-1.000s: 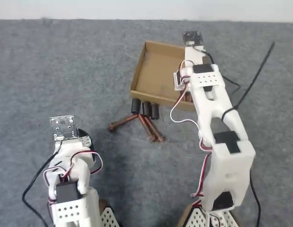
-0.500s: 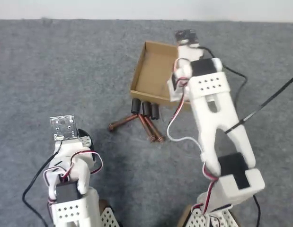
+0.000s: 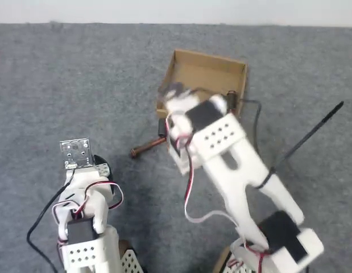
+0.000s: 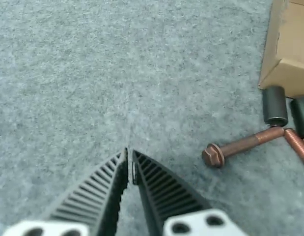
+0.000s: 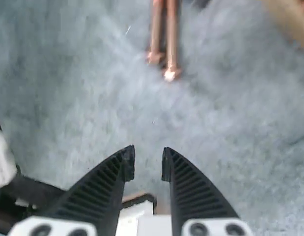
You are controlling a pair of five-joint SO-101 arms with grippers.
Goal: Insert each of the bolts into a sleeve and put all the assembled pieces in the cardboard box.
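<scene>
The cardboard box (image 3: 190,68) stands at the far middle of the grey carpet, and a dark piece with a copper-coloured end (image 3: 231,101) lies inside by its right wall. In front of the box lie black sleeves (image 4: 274,105) and copper bolts (image 4: 240,146). My right arm (image 3: 221,142) hangs over them and covers most of them from above. The right gripper (image 5: 148,160) is open by a narrow gap and holds nothing, with two bolts (image 5: 161,39) lying side by side ahead of it. Off to the near left, my left gripper (image 4: 129,158) is shut and holds nothing.
The left arm (image 3: 87,199) stands folded at the near left. A black cable (image 3: 312,128) runs off to the right of the right arm. Bare carpet (image 3: 79,79) stretches across the far left.
The right arm has swung from above the box to the left and nearer, over the bolts and sleeves. This uncovered the dark piece in the box. The left arm has stayed still.
</scene>
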